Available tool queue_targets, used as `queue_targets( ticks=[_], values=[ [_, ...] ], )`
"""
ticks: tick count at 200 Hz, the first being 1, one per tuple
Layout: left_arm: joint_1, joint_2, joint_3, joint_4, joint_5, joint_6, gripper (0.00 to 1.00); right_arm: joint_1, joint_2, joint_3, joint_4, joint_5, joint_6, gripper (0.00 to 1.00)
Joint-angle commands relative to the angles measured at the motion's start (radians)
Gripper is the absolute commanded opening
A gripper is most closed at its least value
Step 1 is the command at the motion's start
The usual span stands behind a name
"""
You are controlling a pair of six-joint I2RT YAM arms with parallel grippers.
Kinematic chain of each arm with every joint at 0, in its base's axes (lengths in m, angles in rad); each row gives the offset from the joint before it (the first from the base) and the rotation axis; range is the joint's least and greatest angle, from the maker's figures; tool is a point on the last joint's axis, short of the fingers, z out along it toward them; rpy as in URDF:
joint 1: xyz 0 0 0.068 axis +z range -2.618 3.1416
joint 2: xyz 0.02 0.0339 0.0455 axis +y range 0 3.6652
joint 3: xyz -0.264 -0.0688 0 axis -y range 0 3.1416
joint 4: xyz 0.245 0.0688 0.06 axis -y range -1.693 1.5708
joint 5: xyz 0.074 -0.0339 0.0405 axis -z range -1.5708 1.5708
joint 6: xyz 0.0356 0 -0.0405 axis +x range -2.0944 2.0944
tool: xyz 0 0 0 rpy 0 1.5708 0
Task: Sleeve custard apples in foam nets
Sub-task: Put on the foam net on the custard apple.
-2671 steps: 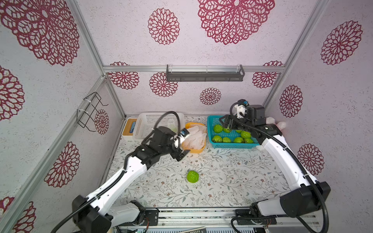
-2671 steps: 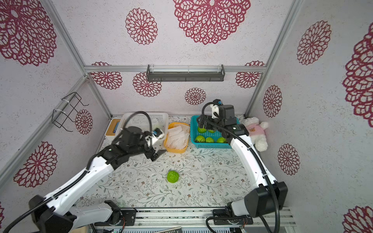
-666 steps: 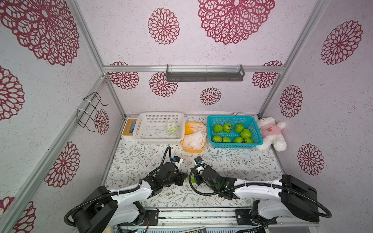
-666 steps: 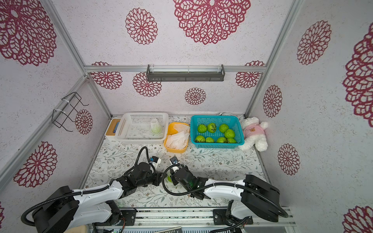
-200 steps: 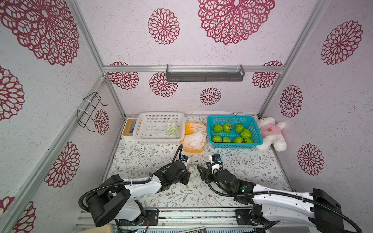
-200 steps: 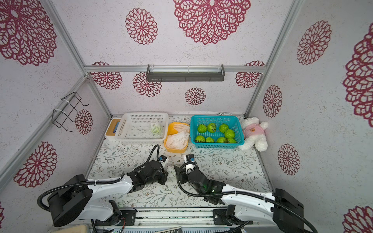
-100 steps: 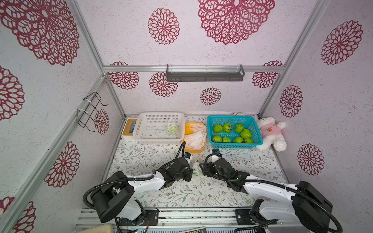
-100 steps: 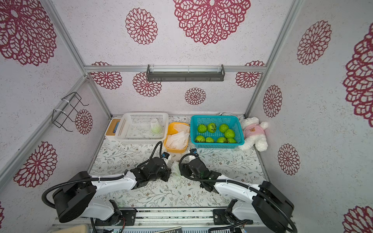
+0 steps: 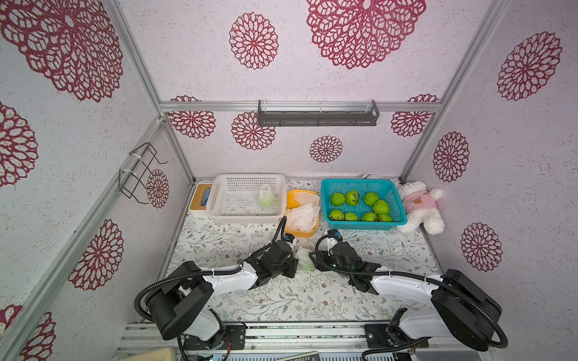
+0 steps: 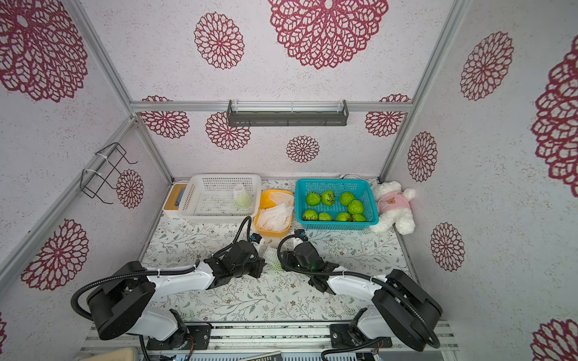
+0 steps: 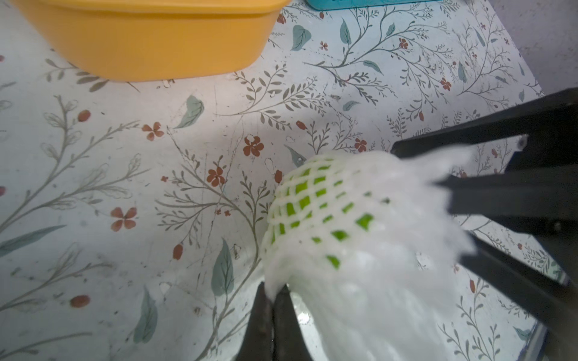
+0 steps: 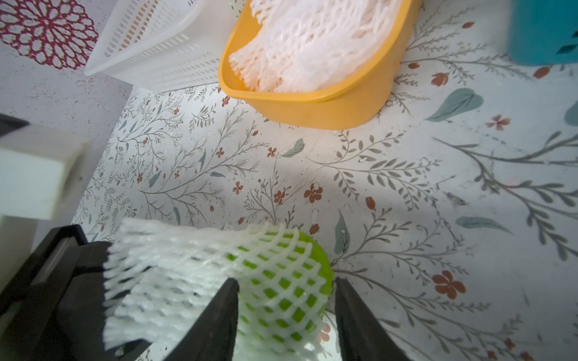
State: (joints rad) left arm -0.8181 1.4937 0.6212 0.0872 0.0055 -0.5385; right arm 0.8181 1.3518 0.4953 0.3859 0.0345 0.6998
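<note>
Mid tabletop (image 9: 297, 300), nearest: apple (image 12: 323, 272) on its side, net (image 12: 187, 265) drawn over most of it, a green rim bare at one end, slack mesh trailing past the other end

Left fingers (image 11: 261, 325): closed, pinching the net's edge

Right fingers (image 12: 215, 322): parted, astride the apple's bare end; pressing it or only bracketing it, cannot tell

Step in hand, as judged: sleeving, close to done for this apple

Next move, as judged: calls for a steady hold on the apple and a short, gentle pull of the mesh over the bare end, centred, with slack at both ends; soft foam, likely to snag on bumpy skin or tear under a hard tug; after that, likely a carry to the far basket

Just beyond the fingers: yellow tub (image 12: 312, 109) with spare nets (image 12: 312, 37) heaped inside

Far left: white basket (image 9: 250, 177), one sleeved apple (image 9: 266, 198) inside

Far right: teal basket (image 9: 362, 224), eight bare apples (image 9: 352, 197) by count, none netted

Beside it, at the wall: plush bear (image 9: 419, 203)
</note>
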Motion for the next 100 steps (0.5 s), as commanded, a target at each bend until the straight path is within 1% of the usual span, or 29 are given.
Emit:
queue_targets(
  ticks=[1,35,61,76,100],
  values=[
    [0.015,0.020,0.026,0.011,-0.011,0.001,0.00,-0.018,0.012,-0.020,0.072,-0.027,0.028,0.43],
    [0.020,0.040,0.041,0.023,0.008,-0.001,0.00,-0.031,0.018,-0.041,0.097,-0.022,0.046,0.27],
    [0.021,0.060,0.050,0.029,0.024,-0.005,0.00,-0.040,0.015,-0.051,0.097,-0.015,0.052,0.21],
    [0.022,0.069,0.051,0.032,0.029,-0.008,0.00,-0.043,0.017,-0.058,0.097,-0.013,0.055,0.15],
    [0.021,0.076,0.048,0.040,0.032,-0.014,0.00,-0.048,0.023,-0.069,0.105,-0.012,0.060,0.12]
  ],
)
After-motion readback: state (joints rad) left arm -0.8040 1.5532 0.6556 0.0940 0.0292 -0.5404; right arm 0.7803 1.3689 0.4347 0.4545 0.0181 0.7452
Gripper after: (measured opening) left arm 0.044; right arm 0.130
